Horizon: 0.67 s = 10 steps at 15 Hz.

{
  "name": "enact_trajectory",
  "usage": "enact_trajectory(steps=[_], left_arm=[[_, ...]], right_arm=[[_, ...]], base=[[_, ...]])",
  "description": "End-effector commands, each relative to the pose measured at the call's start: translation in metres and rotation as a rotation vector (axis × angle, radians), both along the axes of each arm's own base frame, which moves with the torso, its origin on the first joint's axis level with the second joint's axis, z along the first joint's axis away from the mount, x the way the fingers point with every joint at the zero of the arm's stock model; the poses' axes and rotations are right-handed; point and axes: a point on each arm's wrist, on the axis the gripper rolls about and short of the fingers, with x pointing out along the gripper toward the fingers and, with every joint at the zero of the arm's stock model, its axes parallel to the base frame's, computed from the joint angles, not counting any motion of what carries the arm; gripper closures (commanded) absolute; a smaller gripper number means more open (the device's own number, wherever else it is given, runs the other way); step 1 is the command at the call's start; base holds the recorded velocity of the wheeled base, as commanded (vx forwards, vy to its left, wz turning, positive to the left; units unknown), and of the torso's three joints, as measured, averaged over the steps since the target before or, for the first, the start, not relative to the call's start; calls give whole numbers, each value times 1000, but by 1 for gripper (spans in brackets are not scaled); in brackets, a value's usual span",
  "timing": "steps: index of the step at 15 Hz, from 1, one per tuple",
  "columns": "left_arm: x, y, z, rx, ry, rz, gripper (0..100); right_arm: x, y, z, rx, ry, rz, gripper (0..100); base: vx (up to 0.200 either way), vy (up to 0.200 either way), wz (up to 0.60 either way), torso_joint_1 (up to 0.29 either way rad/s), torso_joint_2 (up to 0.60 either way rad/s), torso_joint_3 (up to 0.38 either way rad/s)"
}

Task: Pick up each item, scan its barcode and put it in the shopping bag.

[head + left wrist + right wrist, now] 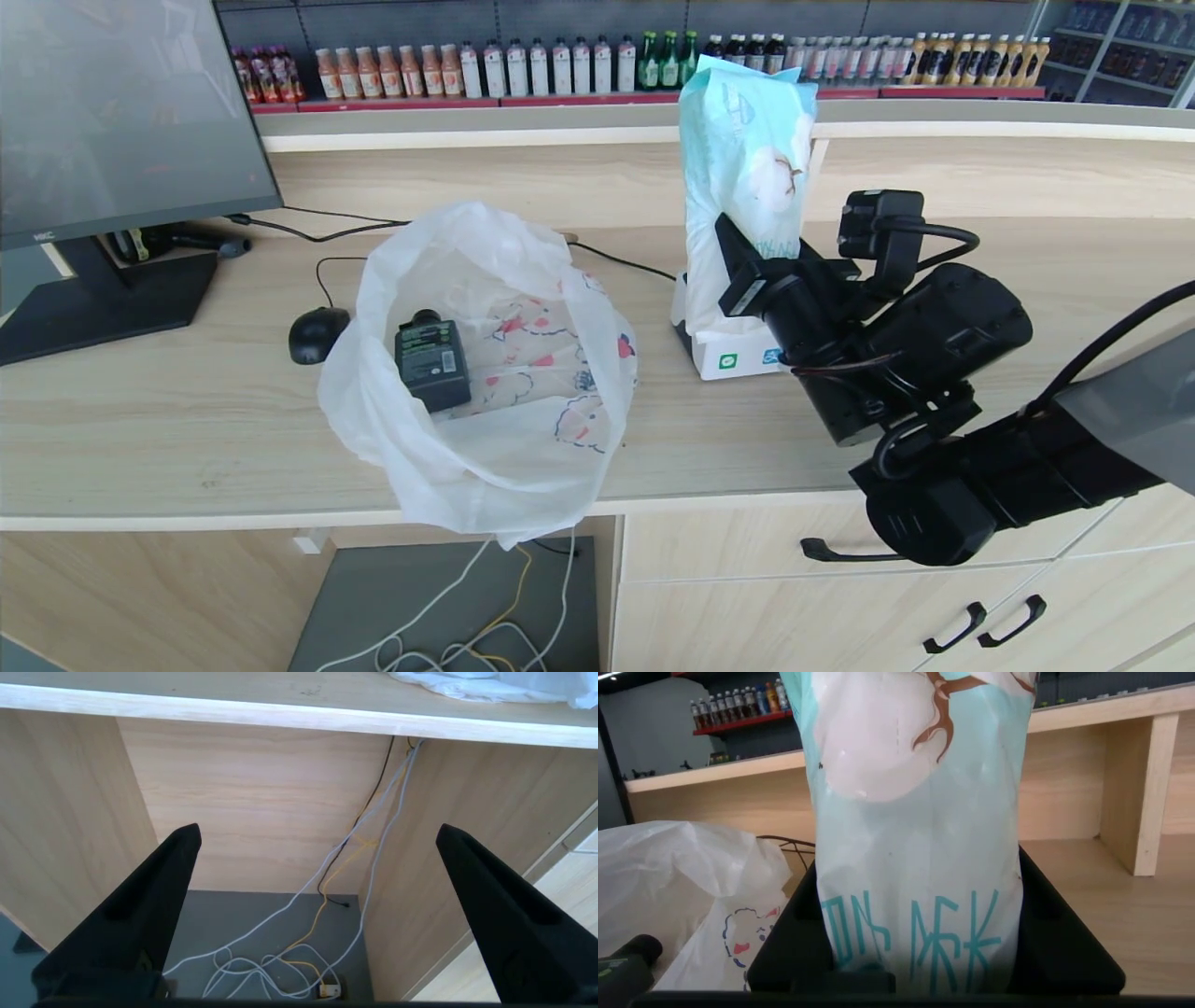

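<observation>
counter [187, 420] holds shopping bag [523, 280]; right claw [742, 245] grips pale pack [742, 140]; left claw [318, 833] gapes.

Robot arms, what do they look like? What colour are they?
Mostly black. The right arm is made of fat rounded black pieces with black cables looping around them, a small boxy camera on the wrist and a white sticker near its jaws. The left gripper has two black, wedge-shaped jaws.
</observation>
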Motion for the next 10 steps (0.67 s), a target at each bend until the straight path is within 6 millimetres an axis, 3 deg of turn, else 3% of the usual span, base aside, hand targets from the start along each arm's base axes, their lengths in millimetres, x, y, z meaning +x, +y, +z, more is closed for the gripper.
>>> enact_trajectory(steps=[1,10], left_arm=[[0,0,0,0,0,0,0],[0,0,0,0,0,-2,0]], right_arm=[[1,2,-3,-3,9,5,100],[0,4,-3,-1,10,11,100]], base=[[0,0,0,0,0,0],[0,0,0,0,0,0]])
